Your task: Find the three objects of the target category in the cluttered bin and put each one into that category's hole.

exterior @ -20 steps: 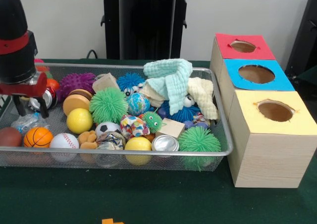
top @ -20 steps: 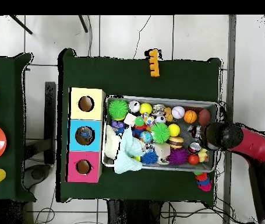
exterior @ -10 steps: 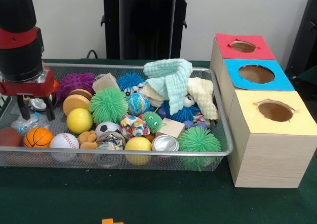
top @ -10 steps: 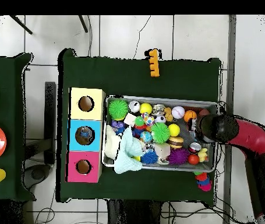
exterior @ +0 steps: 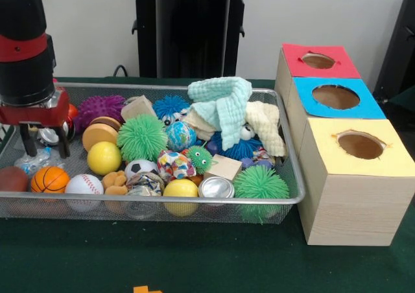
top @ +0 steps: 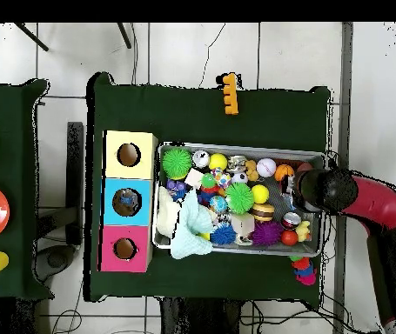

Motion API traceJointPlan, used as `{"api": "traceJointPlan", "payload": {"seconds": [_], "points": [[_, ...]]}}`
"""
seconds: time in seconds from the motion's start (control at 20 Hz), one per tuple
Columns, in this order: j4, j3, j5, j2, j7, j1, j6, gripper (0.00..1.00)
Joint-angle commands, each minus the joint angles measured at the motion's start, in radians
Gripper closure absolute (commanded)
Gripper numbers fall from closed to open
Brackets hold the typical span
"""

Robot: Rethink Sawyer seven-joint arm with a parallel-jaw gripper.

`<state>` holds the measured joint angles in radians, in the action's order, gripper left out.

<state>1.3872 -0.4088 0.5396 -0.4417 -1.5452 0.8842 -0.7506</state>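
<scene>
Across the middle of the front view lies the wire bin (exterior: 285,199), heaped with balls, spiky toys, cloths and a can. At the right of the frame stand the three boxes in a row, each with a hole in its top: red (exterior: 318,60) farthest back, blue (exterior: 335,96) in the middle, yellow (exterior: 360,144) nearest.

At the far left of the frame the gripper (exterior: 44,147) hangs low over the bin's left end, its two dark fingers (exterior: 27,145) pointing down and set a modest way apart, with nothing between them. Just beneath and beside it are a crinkled clear wrapper (exterior: 32,159), the basketball (exterior: 49,179) and the baseball (exterior: 84,184).

Which category is wanted cannot be told from the pictures. If it is balls, the basketball sits directly below and slightly toward the lower edge of the frame, so a short descent would likely reach it. All three holes lie at the opposite end, so any carry runs the bin's whole length rightward.
</scene>
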Motion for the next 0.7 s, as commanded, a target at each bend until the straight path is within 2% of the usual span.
{"api": "traceJointPlan", "payload": {"seconds": [0.05, 0.3, 0.4, 0.7], "points": [[-0.005, 0.048, 0.049, 0.051, -0.049, 0.004, 0.111, 0.00], [-0.036, 0.095, 0.019, 0.048, -0.130, -0.014, 0.109, 0.00], [-0.017, 0.121, 0.006, 0.033, -0.179, -0.024, 0.134, 0.00], [0.004, 0.174, -0.005, 0.022, -0.223, -0.057, 0.193, 0.00]]}}
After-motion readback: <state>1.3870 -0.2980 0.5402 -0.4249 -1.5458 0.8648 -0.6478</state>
